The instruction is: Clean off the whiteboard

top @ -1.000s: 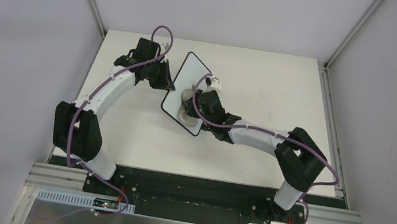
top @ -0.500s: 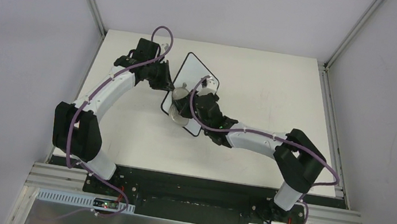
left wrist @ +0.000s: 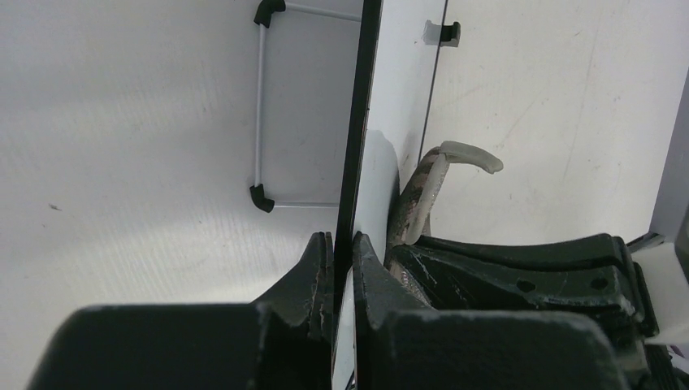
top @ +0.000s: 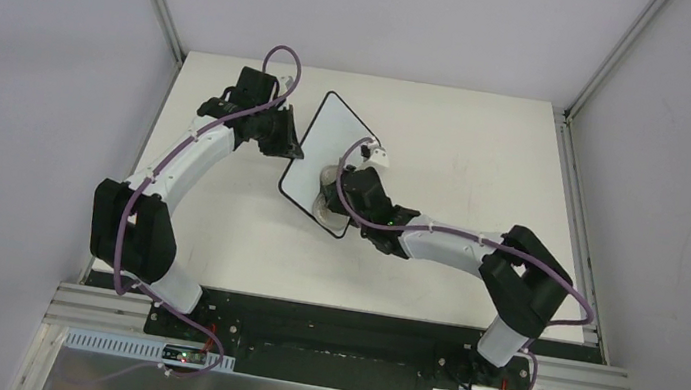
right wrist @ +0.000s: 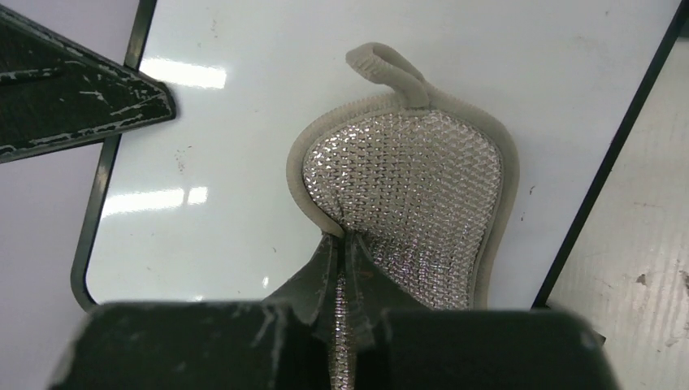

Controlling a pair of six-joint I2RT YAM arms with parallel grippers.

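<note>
We're mid-wipe here, as far as we can judge. The whiteboard [top: 327, 132] sits just toward 11 o'clock from the middle of the table [top: 488, 153], skewed so one corner points at 12. The left gripper [top: 288, 144] has its jaws squeezed onto the board's 9 o'clock edge, with the thin black frame pinched between them, so it looks like the anchor. The right gripper [right wrist: 349, 264] has its jaws nipped tight on the grey sparkly pad [right wrist: 414, 179]. The pad lies flat on the board's face near the 6 o'clock end, with its loop [right wrist: 382, 63] pointing away from the wrist.

From the right wrist we see no writing on the face, only glare patches and a few specks, so we reckon the job is mostly done. The next move calls for pressing the pad flat and sweeping it across toward 10 o'clock while the left clamp holds. It should also stay inside the frame at the 3 o'clock side.

Stuff we can't see:
- From above, the right wrist covers the pad and the near end of the board.
- The right wrist view crops off the far end.
- The left wrist sees the board edge-on, so its face is unreadable there.
- We can't tell how far the board is tipped up at the clamped edge.
</note>
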